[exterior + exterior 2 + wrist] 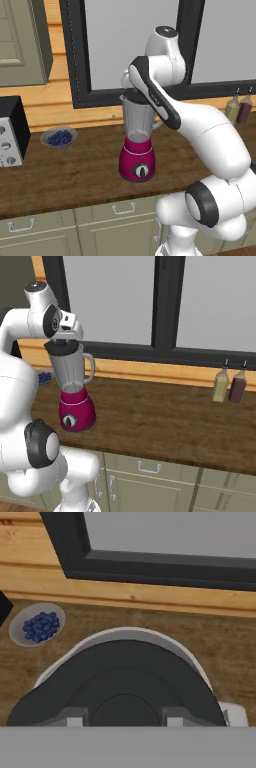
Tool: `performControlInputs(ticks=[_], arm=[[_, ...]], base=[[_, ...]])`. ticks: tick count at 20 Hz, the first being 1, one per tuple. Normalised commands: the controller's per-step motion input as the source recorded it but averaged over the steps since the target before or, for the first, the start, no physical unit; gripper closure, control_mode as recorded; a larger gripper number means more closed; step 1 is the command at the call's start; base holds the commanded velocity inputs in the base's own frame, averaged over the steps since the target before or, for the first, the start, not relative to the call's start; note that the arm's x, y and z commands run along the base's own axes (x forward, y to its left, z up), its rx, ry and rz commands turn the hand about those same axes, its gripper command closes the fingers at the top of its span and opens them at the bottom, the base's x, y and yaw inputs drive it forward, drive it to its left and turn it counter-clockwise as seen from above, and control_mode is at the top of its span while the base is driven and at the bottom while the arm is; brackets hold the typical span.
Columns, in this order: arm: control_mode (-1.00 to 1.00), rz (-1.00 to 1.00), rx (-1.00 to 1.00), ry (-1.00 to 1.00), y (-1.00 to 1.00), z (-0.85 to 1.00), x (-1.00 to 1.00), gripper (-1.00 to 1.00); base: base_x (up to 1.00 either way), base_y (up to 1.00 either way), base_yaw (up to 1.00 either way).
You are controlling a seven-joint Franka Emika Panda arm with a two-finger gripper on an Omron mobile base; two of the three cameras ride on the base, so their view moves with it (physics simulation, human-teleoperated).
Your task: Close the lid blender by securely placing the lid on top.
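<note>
- No text, brand, number or sign can be read anywhere in these views.
- The blender (137, 150) carries a round front dial with no legible markings.
- The two bottles (229, 385) at the far right of the counter (165, 421) show no readable labels.
- The toaster oven (10, 132) knobs bear no legible marks.

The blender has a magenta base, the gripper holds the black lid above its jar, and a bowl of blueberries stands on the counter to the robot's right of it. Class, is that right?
One slip: the bowl of blueberries stands to the robot's left of the blender, as the left base view shows. The base is magenta, and the gripper holds the lid above the jar.
</note>
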Motion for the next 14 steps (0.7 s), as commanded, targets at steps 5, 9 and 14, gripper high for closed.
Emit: performControlInputs(ticks=[5,9,14], arm=[[-1.00,0.00,0.00,0.03,0.10,-0.03,0.10,1.00],[-1.00,0.00,0.00,0.02,0.05,-0.01,0.13,1.00],[-1.00,0.00,0.00,0.00,0.00,0.00,0.17,1.00]], base=[[0.00,0.00,0.00],[0.00,0.00,0.00],[0.00,0.00,0.00]])
